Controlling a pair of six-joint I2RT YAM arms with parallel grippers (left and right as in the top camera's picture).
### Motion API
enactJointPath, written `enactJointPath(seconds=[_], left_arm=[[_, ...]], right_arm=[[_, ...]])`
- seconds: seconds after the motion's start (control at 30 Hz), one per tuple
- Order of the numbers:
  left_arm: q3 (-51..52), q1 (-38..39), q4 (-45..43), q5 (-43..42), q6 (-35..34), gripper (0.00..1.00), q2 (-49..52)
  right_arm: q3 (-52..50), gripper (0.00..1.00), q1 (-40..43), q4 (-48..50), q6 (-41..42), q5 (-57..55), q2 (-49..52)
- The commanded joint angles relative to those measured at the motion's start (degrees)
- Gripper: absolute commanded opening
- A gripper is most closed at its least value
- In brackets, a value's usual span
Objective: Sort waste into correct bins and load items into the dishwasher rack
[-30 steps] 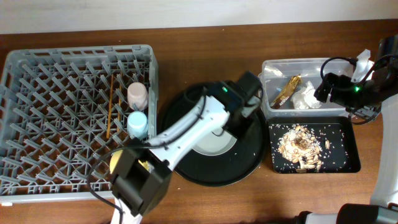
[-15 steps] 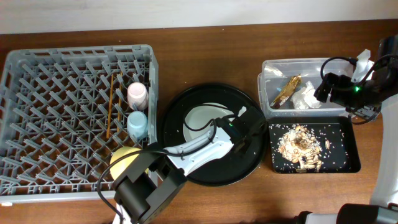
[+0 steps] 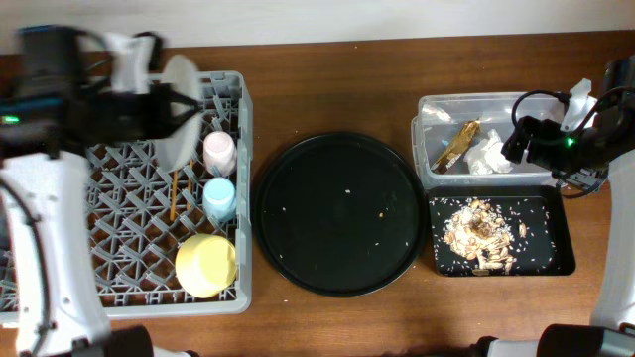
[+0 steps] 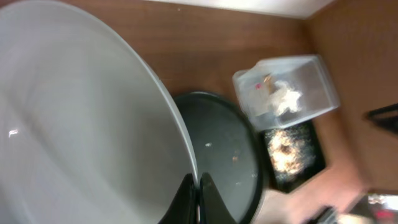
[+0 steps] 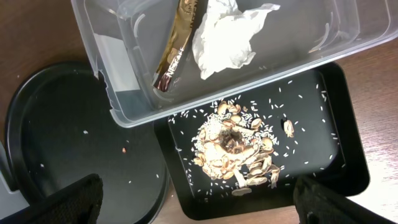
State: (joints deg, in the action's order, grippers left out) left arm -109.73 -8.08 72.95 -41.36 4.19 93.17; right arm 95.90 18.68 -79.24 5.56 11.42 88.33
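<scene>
Here, left jaws pinching plate (image 4: 81, 124) over rack (image 3: 139, 228), right jaws spread, foil wrapper (image 5: 177, 46) in tub (image 5: 118, 62) reads Nescafé

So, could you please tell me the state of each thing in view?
Plate: held on edge by left gripper, over rack.
Pink cup: in rack.
Blue cup: in rack.
Bowl: in rack.
Chopsticks: in rack.
Round tray: holds only crumbs.
Tub: holds wrapper, tissue.
Black tray: holds scraps.
Right gripper: open, above tub.

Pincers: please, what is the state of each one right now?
Left pincer: closed on the rim of the plate.
Right pincer: open, holding nothing.
</scene>
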Motion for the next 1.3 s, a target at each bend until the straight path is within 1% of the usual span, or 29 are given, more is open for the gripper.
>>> enactJointPath(seconds=[0.0,0.03,0.13,0.23,0.3,0.37,0.5,0.6,0.7,0.93,0.97,1.0,1.03,1.07,1.1,1.13,1.23,1.27], left_arm=[[-0.1,-11.1,6.0,-26.1,13.7,0.0,6.7],[-0.1,-12.7,7.4,-27.6,15.9,0.0,9.0],[-0.1,-14.8,7.9,-31.1,18.7,0.0,16.4],[-0.1,-15.0,6.8,-31.5,19.3,0.0,22.2],[-0.1,-15.1,4.6,-30.2,19.3,0.0,24.0],[-0.1,-15.7,3.2,-26.0,19.3,0.0,24.2],[-0.1,-17.0,3.4,-24.3,19.3,0.0,24.2],[-0.1,-17.0,3.1,-20.4,19.3,0.0,24.2],[0.6,-16.8,2.5,-20.0,19.3,0.0,24.2],[7.3,-16.8,-5.9,-20.1,19.3,0.0,24.2],[7.4,-16.8,-6.5,-20.1,19.2,0.03,24.2],[7.4,-16.9,-6.6,-20.2,18.8,0.34,24.2],[7.3,-17.0,-7.2,-20.3,15.8,0.69,24.2],[6.9,-17.2,-7.1,-20.9,13.7,0.8,24.2],[6.1,-17.2,-6.5,-23.6,13.4,0.87,24.0],[5.1,-17.2,-6.3,-25.6,13.4,0.99,23.4],[2.7,-17.2,-6.3,-25.6,13.4,0.99,18.9],[2.3,-17.3,-6.4,-23.2,11.7,0.99,16.6]], right_arm=[[0.7,0.99,0.1,0.0,-0.2,-0.5,-0.4],[0.7,0.99,0.1,0.0,-0.2,-0.5,-0.4],[0.7,0.99,0.1,0.0,-0.2,-0.5,-0.4],[0.7,0.99,0.1,0.0,-0.2,-0.5,-0.4],[0.7,0.99,0.1,0.0,-0.2,-0.5,-0.4],[0.7,0.99,0.1,0.0,-0.2,-0.5,-0.4],[0.7,0.99,0.1,0.0,-0.2,-0.5,-0.4],[0.7,0.99,0.1,0.0,-0.2,-0.5,-0.4],[0.7,0.99,0.1,0.0,-0.2,-0.5,-0.4],[0.7,0.99,0.1,0.0,-0.2,-0.5,-0.4],[0.7,0.99,0.1,0.0,-0.2,-0.5,-0.4],[0.7,0.99,0.1,0.0,-0.2,-0.5,-0.4],[0.7,0.99,0.1,0.0,-0.2,-0.5,-0.4],[0.7,0.99,0.1,0.0,-0.2,-0.5,-0.4],[0.7,0.99,0.1,0.0,-0.2,-0.5,-0.4],[0.7,0.99,0.1,0.0,-0.2,-0.5,-0.4],[0.7,0.99,0.1,0.0,-0.2,-0.5,-0.4],[0.7,0.99,0.1,0.0,-0.2,-0.5,-0.4]])
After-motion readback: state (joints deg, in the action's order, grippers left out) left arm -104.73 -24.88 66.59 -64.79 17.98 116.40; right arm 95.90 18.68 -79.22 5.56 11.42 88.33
